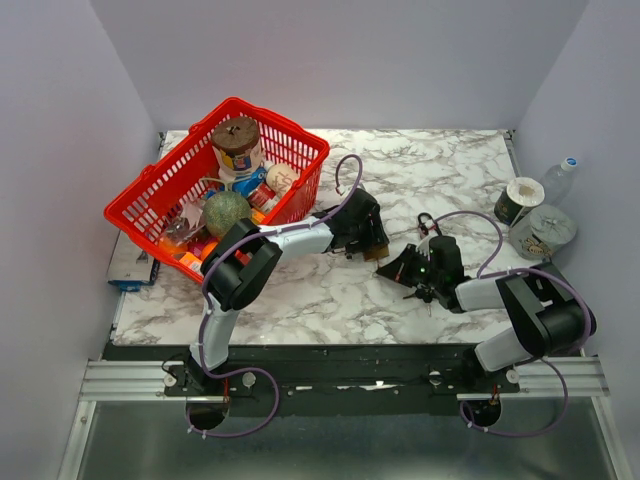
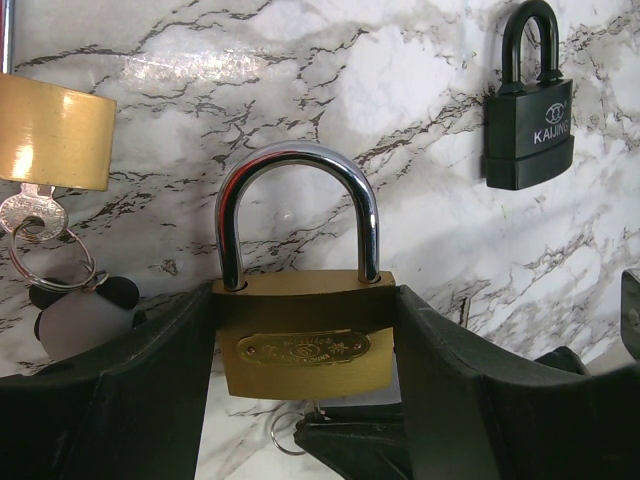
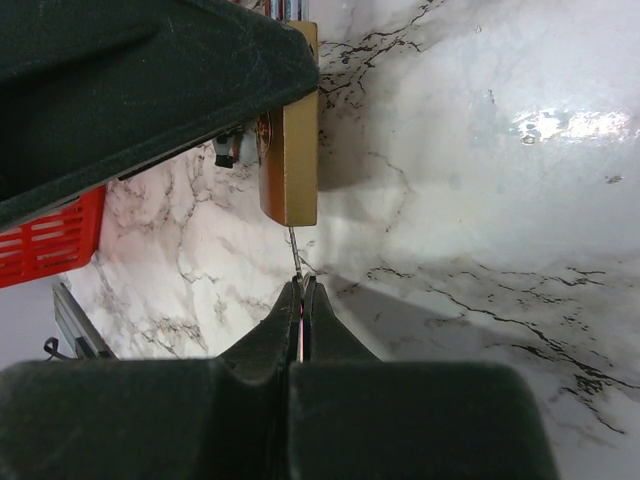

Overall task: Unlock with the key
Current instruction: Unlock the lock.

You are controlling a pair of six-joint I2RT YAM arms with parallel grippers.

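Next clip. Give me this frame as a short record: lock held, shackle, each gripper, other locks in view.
held lock: brass padlock, clamped by its sides in the left gripper
shackle: closed, both legs in the body
right gripper: shut on a thin metal piece at that lock's underside; too thin to identify
other locks: second brass padlock with a key at its base; black padlock; both on the marble table
unlock: not yet done

Bare tabletop (image 1: 430,160) lay open at the rear middle; the basket (image 1: 158,190) blocked the left rear, while a cup (image 1: 519,199) and tin (image 1: 543,231) crowded the right edge.
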